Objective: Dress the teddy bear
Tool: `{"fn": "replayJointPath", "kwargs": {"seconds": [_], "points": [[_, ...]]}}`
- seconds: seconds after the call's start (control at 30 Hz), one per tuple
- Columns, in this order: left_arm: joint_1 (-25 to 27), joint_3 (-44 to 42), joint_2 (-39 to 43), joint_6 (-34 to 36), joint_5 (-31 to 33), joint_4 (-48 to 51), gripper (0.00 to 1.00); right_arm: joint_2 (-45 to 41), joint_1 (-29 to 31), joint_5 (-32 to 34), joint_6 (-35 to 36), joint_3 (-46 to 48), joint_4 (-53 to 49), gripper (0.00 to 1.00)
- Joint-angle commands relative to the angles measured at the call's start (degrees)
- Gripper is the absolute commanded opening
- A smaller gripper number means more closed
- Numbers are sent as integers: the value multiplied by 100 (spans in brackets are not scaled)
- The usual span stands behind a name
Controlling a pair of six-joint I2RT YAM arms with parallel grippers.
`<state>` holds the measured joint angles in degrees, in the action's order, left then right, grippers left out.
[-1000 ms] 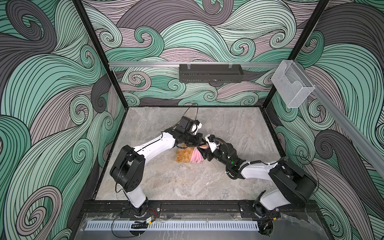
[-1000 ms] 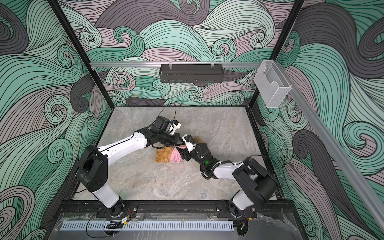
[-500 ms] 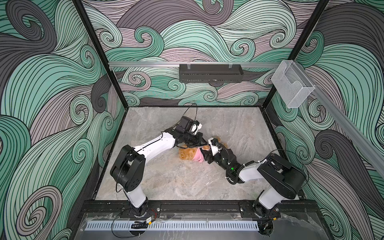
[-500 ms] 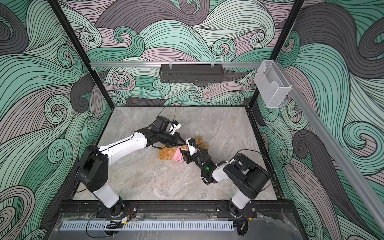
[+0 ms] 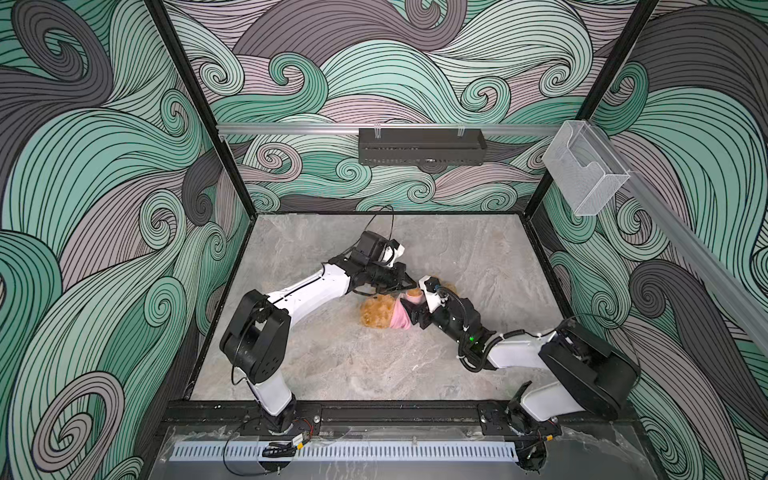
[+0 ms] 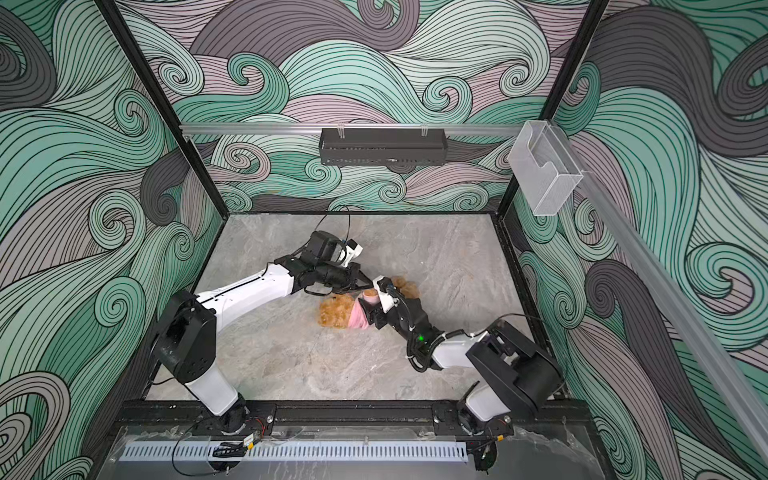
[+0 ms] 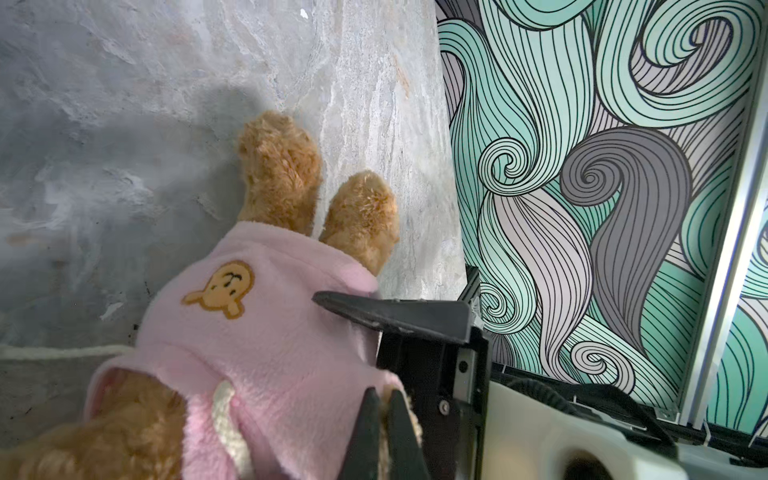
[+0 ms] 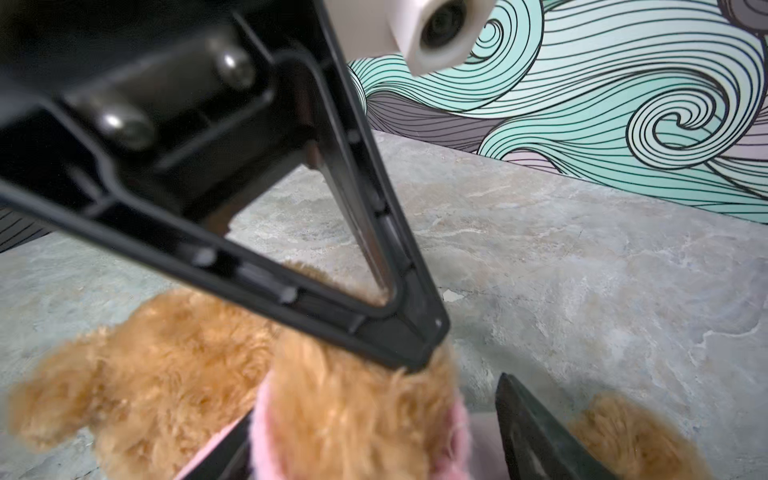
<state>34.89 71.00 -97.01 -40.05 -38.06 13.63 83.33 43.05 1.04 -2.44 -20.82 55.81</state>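
The teddy bear (image 5: pixel 374 313) (image 6: pixel 334 311) lies mid-table on its side, head to the left and legs to the right. A pink fleece garment (image 5: pixel 400 320) (image 7: pixel 257 332) with an orange bear-face patch covers its torso, and both furry legs (image 7: pixel 282 174) stick out of the hem. My left gripper (image 5: pixel 411 286) (image 7: pixel 384 395) (image 8: pixel 419 357) is shut on the tip of the bear's arm, which pokes out of a pink sleeve. My right gripper (image 5: pixel 409 309) (image 8: pixel 374 399) stands open astride that sleeved arm, with one finger (image 8: pixel 532 428) clear of the cuff.
Patterned enclosure walls ring the grey stone table (image 5: pixel 332 365). A black rack (image 5: pixel 422 145) hangs on the rear rail and a white wire-mesh box (image 5: pixel 584 166) on the right rail. Both arms meet over the bear at mid-table.
The right arm's elbow swung in toward the middle and back out, with its gripper staying at the bear. The bear and the left gripper have barely shifted.
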Motion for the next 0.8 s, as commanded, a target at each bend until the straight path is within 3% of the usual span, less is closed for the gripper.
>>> {"fn": "replayJointPath", "kwargs": {"seconds": [0.0,0.33,0.47,0.6,0.77], "points": [[-53,-6,-25,134,-208,-263,0,-215,-34,-137,210,-1,-381,75],[-51,-1,-41,206,-236,-157,0,-362,-258,-456,-172,161,253,68],[-51,18,-51,182,-296,-141,0,-291,-341,-324,-232,160,175,59],[-53,86,-35,49,-495,-200,0,200,-332,130,-121,118,-54,52],[-70,83,103,-600,-748,-690,0,1205,-328,396,-178,551,927,52]]}}
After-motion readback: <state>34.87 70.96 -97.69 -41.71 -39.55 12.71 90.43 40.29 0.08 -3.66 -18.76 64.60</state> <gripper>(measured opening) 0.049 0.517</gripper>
